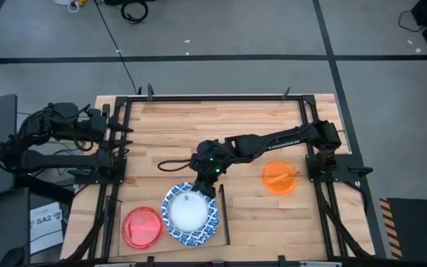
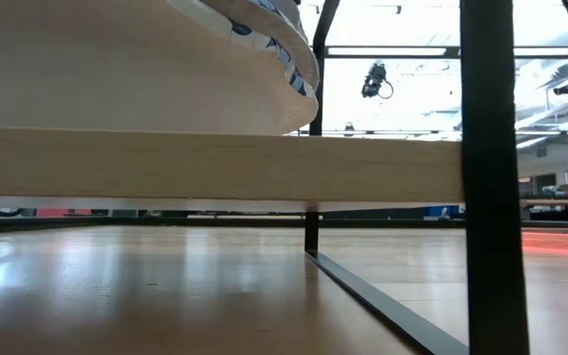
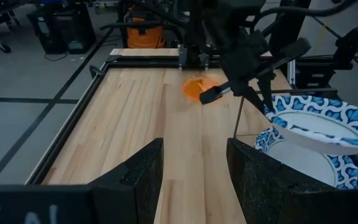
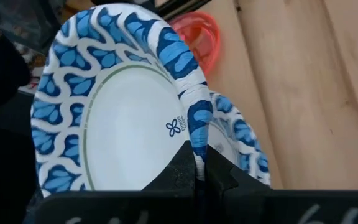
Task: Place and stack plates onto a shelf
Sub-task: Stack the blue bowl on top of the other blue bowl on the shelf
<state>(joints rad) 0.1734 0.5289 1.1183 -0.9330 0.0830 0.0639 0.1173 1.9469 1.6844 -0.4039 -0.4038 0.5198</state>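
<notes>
My right gripper (image 1: 204, 185) reaches from the table's right to the middle and is shut on a blue-and-white plate (image 4: 117, 124). This plate tilts over a second blue-and-white plate (image 4: 244, 140) that lies flat on the pale shelf panel (image 1: 136, 194) near the table's near edge. A red plate (image 1: 141, 227) lies on the shelf to their left. An orange plate (image 1: 279, 178) sits on the tabletop to the right. My left gripper (image 3: 194, 180) waits open at the table's left edge. My right gripper pinches the upper plate's patterned rim (image 4: 197, 140) between its two fingers, one on the upper face and one beneath. It comes at the plate from the table's far side, slanting down. The plate is tilted, its held edge raised above the plate below (image 3: 303, 158).
A thin black bar (image 1: 222, 215) runs along the shelf's right edge, with black posts (image 2: 486, 177) holding the board (image 2: 215, 168) off the table. The black frame (image 1: 213, 97) rims the tabletop. Bare wood lies across the far half (image 1: 213, 122).
</notes>
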